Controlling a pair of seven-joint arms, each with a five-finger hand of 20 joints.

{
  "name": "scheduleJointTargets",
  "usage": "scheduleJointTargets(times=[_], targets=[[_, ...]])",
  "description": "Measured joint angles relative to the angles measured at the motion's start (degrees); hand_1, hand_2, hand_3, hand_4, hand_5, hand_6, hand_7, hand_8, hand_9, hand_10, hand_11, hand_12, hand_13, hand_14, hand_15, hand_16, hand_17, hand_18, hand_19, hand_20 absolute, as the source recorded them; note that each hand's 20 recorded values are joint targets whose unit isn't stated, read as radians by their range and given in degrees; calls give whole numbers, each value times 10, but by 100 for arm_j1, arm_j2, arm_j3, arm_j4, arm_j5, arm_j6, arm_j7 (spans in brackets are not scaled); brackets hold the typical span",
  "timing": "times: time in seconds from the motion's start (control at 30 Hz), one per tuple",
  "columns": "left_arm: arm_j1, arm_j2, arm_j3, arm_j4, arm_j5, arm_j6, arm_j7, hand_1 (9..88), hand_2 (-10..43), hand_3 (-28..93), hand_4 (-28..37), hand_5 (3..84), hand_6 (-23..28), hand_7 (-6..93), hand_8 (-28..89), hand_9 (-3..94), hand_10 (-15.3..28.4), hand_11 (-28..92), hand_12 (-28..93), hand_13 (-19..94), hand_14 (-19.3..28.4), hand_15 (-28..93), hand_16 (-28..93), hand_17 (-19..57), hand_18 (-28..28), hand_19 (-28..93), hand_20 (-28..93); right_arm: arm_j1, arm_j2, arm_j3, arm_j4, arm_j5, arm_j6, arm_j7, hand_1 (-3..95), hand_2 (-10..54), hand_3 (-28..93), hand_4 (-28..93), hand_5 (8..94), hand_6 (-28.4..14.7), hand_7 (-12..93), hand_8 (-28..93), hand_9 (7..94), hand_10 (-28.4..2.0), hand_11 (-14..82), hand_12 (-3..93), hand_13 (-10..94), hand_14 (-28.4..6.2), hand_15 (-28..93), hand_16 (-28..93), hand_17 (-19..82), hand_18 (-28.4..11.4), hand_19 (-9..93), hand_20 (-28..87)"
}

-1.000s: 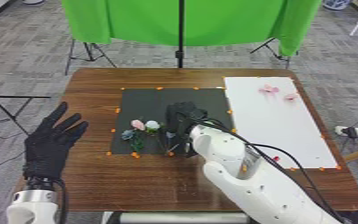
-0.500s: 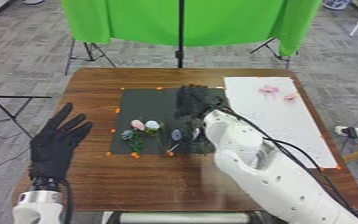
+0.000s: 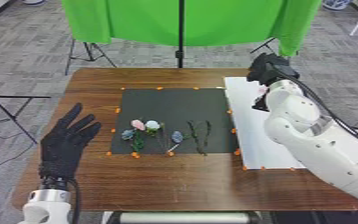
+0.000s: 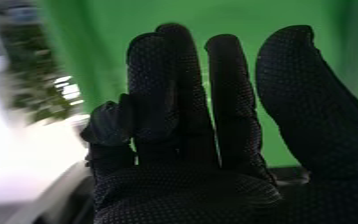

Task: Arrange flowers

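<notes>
Holding one right hand (image 3: 271, 71) above the far right corner of the table (image 3: 175, 187), over the far end of one white sheet (image 3: 260, 150). Stretching its longer fingers (image 4: 229, 95) nearly straight, with narrow gaps between some and a wider one towards the side. Showing one bit of pink flower (image 3: 262, 90) just beside the glove, on that sheet, and hiding part of the sheet under hand and arm.

Moving inward, finding one black sheet (image 3: 175, 105) lying left of the white one, and counting two dark green stems (image 3: 196, 136) near its right side, set apart from each other. Then meeting one blue-grey bud (image 3: 177, 136) with a pale stem, one thin stem (image 3: 162, 137), one white flower (image 3: 152, 124) and one pink bloom (image 3: 138, 124), almost side by side. Adding one smaller blue-grey flower (image 3: 128, 134) at the group's left, plus one clump of green leaves (image 3: 137, 143) towards the sheet's near edge.

Farther out, keeping one left hand (image 3: 62, 145) over the table's left edge, spreading its fingers straight and apart. Closing off beyond the table's far edge with one green cloth (image 3: 140, 25) and one black pole (image 3: 181, 42).
</notes>
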Motion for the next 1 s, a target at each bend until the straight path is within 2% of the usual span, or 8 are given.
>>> scheduleJointTargets(times=[0.1,0.27,0.63,0.73,0.83,0.9,0.97,1.0], targets=[[-42,-3,23,9,3,-3,-13,206,71,772,-283,320,58,141,-107,328,185,226,118,245,257,490,-68,-85,242,522,260,356,145,-182,624,280,-114,245,359,-95,825,-283,520,23,192,-147,540,-166,191,134,483,-127,729,87,184,-208,906,550],[-74,-5,38,12,5,-3,-14,205,70,774,-283,319,57,142,-107,327,185,228,117,244,258,492,-69,-86,243,522,260,617,189,-54,1323,330,-946,269,344,-95,833,-283,490,30,189,-150,494,-171,168,133,437,-137,734,74,153,-208,893,557],[-96,-24,16,37,-4,0,-34,206,70,774,-283,318,56,144,-109,328,185,230,117,244,258,495,-71,-86,243,522,260,198,-24,756,1531,334,-1862,139,337,-95,844,-283,446,38,185,-145,484,-167,154,136,422,-145,729,56,137,-211,876,581],[-95,-26,-9,37,-4,-2,-69,206,71,773,-283,317,56,145,-109,327,186,230,116,244,257,494,-71,-86,243,522,260,91,-120,793,1639,313,-2223,114,341,-95,844,-283,442,40,186,-146,487,-166,155,136,426,-146,728,56,139,-211,875,584],[-94,-43,-39,37,1,-4,-109,206,70,774,-283,317,56,145,-109,326,186,228,115,244,257,494,-72,-87,243,522,260,3,-214,793,1743,277,-2306,107,347,-95,841,-283,450,44,189,-147,494,-165,158,137,432,-144,727,55,144,-211,877,586],[-93,-63,-65,36,9,-8,-149,205,69,775,-283,318,56,145,-110,326,185,228,115,244,257,493,-72,-87,243,522,260,-32,-286,792,1826,256,-2314,118,366,-95,835,-282,484,50,198,-155,542,-149,176,136,476,-128,726,61,163,-209,886,584],[-93,-78,-81,36,10,-8,-177,205,69,775,-283,318,57,145,-110,326,186,228,116,244,258,494,-71,-87,243,522,260,-43,-358,783,1915,227,-2329,143,433,-95,797,-282,607,60,227,-143,675,-100,204,152,576,-81,692,126,202,-205,905,561],[-93,-79,-81,36,10,-8,-185,206,69,775,-283,318,57,145,-110,326,186,228,116,244,258,494,-71,-87,243,522,260,-43,-384,765,1949,194,-2323,156,484,-95,742,-282,672,54,241,-95,753,-79,150,216,624,-53,662,182,225,-204,916,549]])
